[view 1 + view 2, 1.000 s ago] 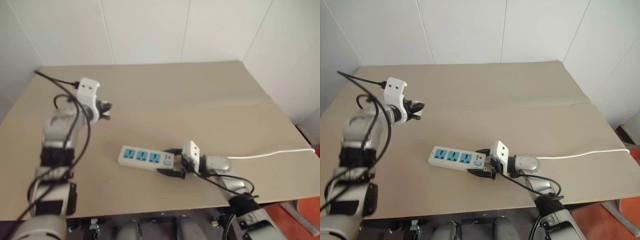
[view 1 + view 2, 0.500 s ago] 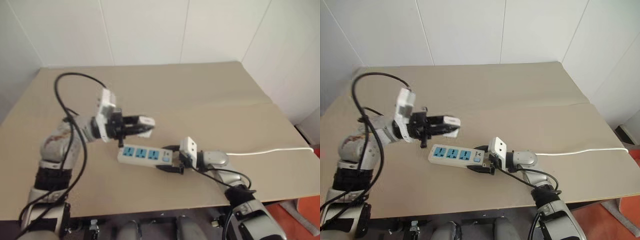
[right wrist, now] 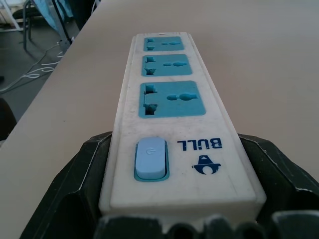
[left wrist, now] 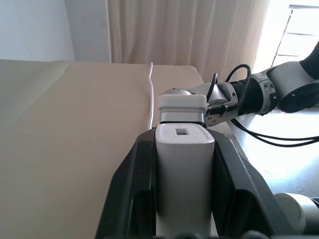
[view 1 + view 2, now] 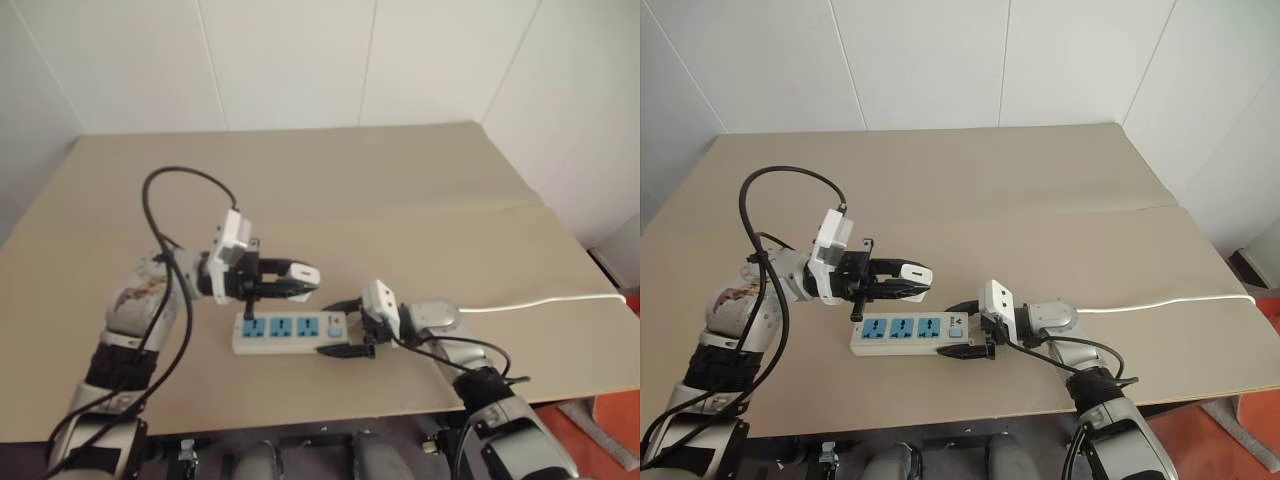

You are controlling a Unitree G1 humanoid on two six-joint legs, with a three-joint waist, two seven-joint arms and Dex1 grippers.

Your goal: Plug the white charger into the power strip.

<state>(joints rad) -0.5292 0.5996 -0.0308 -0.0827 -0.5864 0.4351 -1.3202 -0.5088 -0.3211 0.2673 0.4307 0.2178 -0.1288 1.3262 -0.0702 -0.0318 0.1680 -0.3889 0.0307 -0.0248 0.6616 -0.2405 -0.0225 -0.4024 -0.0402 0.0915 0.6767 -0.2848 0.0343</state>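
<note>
one charger (image 4: 184,172), a small white box with a square recess in its end face, sits pinched between the two black fingers (image 4: 132,184) of the left gripper (image 5: 297,280). it hangs in the air above the right-hand socket of the strip (image 5: 288,331), not touching it. one strip lies flat on the table (image 5: 400,190): a long white bar with three blue sockets in a row, a pale blue switch (image 3: 150,158) and a blue printed logo at its right end, and one white cable (image 5: 545,301) running off to the right edge of the table. the right gripper (image 5: 965,331) grips that switch end, its two fingers set wide against the long sides of the bar. the left forearm reaches in level from the left, pointing right; the right forearm lies low over the table, pointing left. a black wire loops above the left arm.
</note>
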